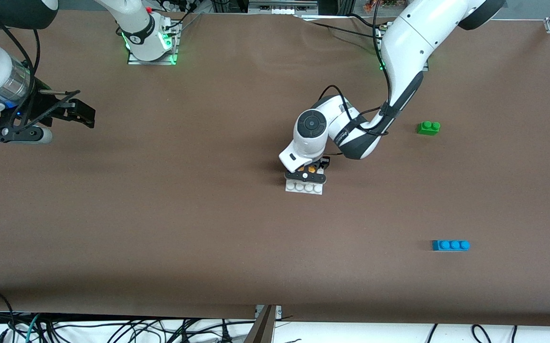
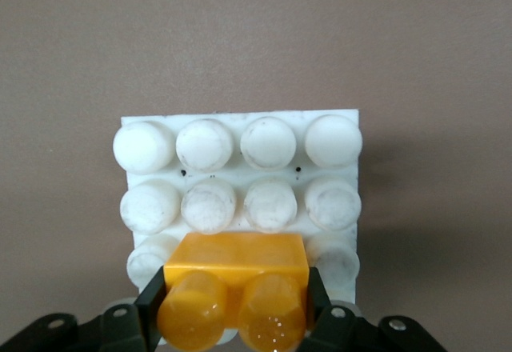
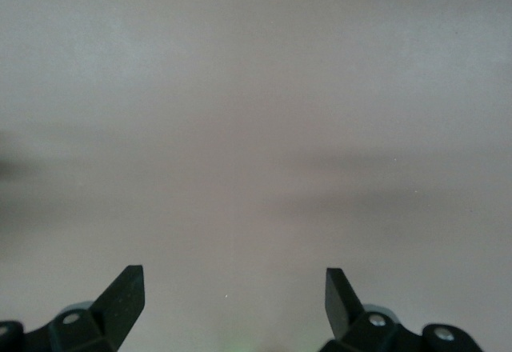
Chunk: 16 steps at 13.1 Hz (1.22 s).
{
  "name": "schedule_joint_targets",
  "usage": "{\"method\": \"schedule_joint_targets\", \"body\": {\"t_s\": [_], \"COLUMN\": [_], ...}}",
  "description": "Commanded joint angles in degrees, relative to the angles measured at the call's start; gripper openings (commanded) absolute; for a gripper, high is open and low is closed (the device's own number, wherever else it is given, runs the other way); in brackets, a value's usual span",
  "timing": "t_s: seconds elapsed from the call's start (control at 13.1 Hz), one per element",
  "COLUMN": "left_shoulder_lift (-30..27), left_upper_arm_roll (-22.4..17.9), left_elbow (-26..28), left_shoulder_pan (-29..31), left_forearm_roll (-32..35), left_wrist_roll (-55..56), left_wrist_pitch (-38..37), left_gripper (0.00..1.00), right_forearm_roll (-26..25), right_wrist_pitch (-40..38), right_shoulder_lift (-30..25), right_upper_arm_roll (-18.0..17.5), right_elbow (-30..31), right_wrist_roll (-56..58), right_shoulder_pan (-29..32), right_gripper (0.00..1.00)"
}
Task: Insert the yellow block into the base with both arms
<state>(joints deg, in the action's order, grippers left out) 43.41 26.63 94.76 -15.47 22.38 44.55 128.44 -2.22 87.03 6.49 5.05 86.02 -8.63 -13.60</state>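
The yellow block (image 2: 236, 286), with two round studs, sits between the fingers of my left gripper (image 2: 234, 308), which is shut on it. It is held over the white studded base (image 2: 240, 128), at the rows of studs closest to the gripper. In the front view the left gripper (image 1: 309, 172) is over the base (image 1: 304, 188) in the middle of the table, and only a bit of the yellow block (image 1: 311, 168) shows under the wrist. My right gripper (image 1: 78, 113) waits open over the table at the right arm's end, with nothing between its fingertips (image 3: 126, 288).
A green two-stud brick (image 1: 428, 127) lies toward the left arm's end of the table. A blue three-stud brick (image 1: 451, 245) lies nearer to the front camera than the green one. Cables hang along the table's front edge.
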Motion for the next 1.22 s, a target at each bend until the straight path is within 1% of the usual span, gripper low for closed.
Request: {"method": "schedule_joint_targets", "body": {"t_s": [0.0, 0.08, 0.15, 0.23, 0.38, 0.54, 0.61, 0.69, 0.84, 1.15], "left_shoulder_lift": [1.15, 1.15, 1.07, 0.81, 0.02, -1.73, -3.75, -6.12, -11.12, -21.67], "left_upper_arm_roll": [-0.35, -0.35, -0.35, -0.35, -0.18, 0.26, 0.35, 0.35, 0.18, 0.00], "left_elbow": [-1.68, -1.68, -1.68, -1.77, -1.94, -3.43, -3.52, -3.53, -3.79, -3.79], "left_shoulder_pan": [-0.44, -0.44, -0.44, -0.36, 0.08, 0.09, 0.17, 0.35, 1.75, 5.35], "left_forearm_roll": [2.14, 2.14, 1.96, 1.53, 1.26, 0.99, 0.38, -1.97, -5.06, -5.16], "left_wrist_roll": [-0.17, -0.17, 0.35, 0.88, 0.97, 1.50, 2.02, 2.03, 1.41, 1.24], "left_wrist_pitch": [-0.29, -0.29, -0.29, -0.38, -0.47, -1.78, -2.75, -4.32, -9.14, -21.36], "left_gripper": [0.18, 0.21, 0.63, 1.00, 1.00, 1.00, 1.00, 1.00, 1.00, 1.00], "right_forearm_roll": [-0.16, -0.16, -0.16, -0.16, -0.16, -0.16, -0.16, -0.16, -0.16, -0.16], "right_wrist_pitch": [-0.73, -0.73, -0.73, -0.73, -0.73, -0.81, -0.81, -0.81, -0.73, -0.81], "right_shoulder_lift": [-0.07, -0.07, -0.07, -0.07, -0.07, -0.07, -0.07, -0.07, -0.07, -0.07], "right_upper_arm_roll": [-0.13, -0.13, -0.13, -0.13, -0.13, -0.13, -0.13, -0.13, -0.13, -0.13], "right_elbow": [-0.68, -0.68, -0.68, -0.68, -0.68, -0.68, -0.68, -0.68, -0.68, -0.68], "right_wrist_roll": [0.72, 0.72, 0.72, 0.72, 0.72, 0.72, 0.72, 0.72, 0.72, 0.72], "right_shoulder_pan": [0.33, 0.41, 0.33, 0.33, 0.41, 0.41, 0.41, 0.41, 0.41, 0.33], "right_gripper": [1.00, 1.00, 1.00, 1.00, 1.00, 1.00, 1.00, 1.00, 1.00, 1.00]}}
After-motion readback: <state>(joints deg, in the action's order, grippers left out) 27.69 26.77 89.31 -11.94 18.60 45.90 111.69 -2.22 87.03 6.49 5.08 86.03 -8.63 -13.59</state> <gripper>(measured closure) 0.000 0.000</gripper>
